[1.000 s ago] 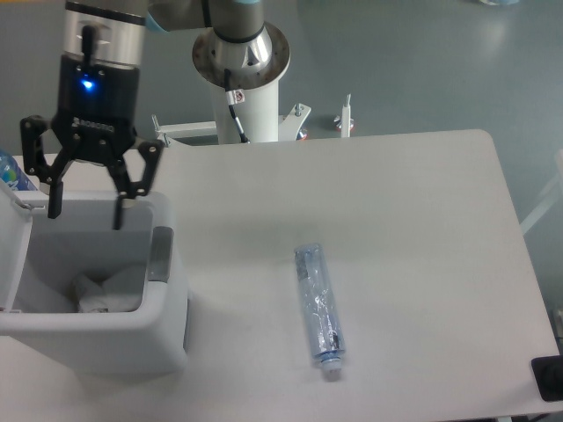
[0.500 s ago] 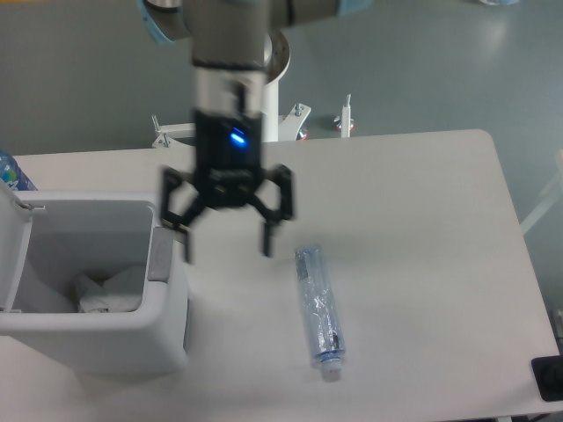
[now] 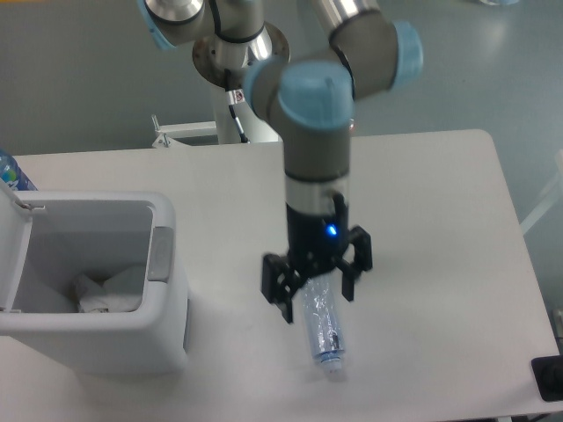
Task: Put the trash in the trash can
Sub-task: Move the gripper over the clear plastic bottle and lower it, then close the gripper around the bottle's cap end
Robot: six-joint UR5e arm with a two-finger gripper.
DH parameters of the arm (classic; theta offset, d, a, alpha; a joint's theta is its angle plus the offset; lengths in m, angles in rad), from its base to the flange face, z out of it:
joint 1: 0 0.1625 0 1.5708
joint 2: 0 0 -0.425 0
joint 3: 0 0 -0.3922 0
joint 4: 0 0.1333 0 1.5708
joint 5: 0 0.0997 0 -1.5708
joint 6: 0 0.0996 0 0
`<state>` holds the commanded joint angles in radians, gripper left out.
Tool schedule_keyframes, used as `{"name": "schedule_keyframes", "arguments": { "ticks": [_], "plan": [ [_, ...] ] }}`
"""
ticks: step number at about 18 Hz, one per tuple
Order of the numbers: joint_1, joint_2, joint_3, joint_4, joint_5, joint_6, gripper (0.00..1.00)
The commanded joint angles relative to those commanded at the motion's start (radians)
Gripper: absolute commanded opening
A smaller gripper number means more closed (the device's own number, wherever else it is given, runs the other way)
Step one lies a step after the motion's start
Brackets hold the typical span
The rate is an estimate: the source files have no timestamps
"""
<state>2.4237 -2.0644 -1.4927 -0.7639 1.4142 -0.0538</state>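
A flattened clear bluish plastic bottle (image 3: 324, 332) with a white cap lies on the white table, cap toward the front edge. My gripper (image 3: 317, 297) hangs open directly over its upper half, one finger on each side, and hides that end. The white trash can (image 3: 171, 312) stands at the front left with its lid swung open to the left. A crumpled white tissue wad (image 3: 106, 293) lies inside it.
A bottle with a bright blue label (image 3: 9, 171) peeks in at the left edge behind the bin. The arm's white pedestal (image 3: 239, 88) stands behind the table's far edge. A dark object (image 3: 549, 378) sits at the front right corner.
The gripper has swept from above the trash can rightward across the table and come down over the bottle, staying open. The bottle and the tissue have not moved.
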Motion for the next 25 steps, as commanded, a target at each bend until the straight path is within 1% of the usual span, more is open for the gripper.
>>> {"name": "schedule_keyframes", "arguments": {
  "ticks": [2, 4, 5, 8, 13, 15, 16, 21, 25],
  "plan": [
    [-0.005, -0.074, 0.02, 0.012, 0.055, 0.006, 1.0],
    [-0.009, -0.115, 0.061, 0.015, 0.061, 0.008, 1.0],
    [-0.011, -0.134, 0.068, 0.015, 0.064, 0.014, 1.0],
    [-0.023, -0.148, 0.045, 0.015, 0.077, 0.087, 1.0],
    [-0.026, -0.204, 0.074, 0.017, 0.097, 0.16, 1.0],
    [-0.054, -0.211, 0.063, 0.017, 0.126, 0.164, 1.0],
    [-0.058, -0.212, 0.069, 0.018, 0.135, 0.164, 1.0],
    [-0.058, -0.233, 0.094, 0.02, 0.14, 0.166, 1.0],
    [-0.058, -0.243, 0.094, 0.035, 0.15, 0.166, 1.0]
  ]
}}
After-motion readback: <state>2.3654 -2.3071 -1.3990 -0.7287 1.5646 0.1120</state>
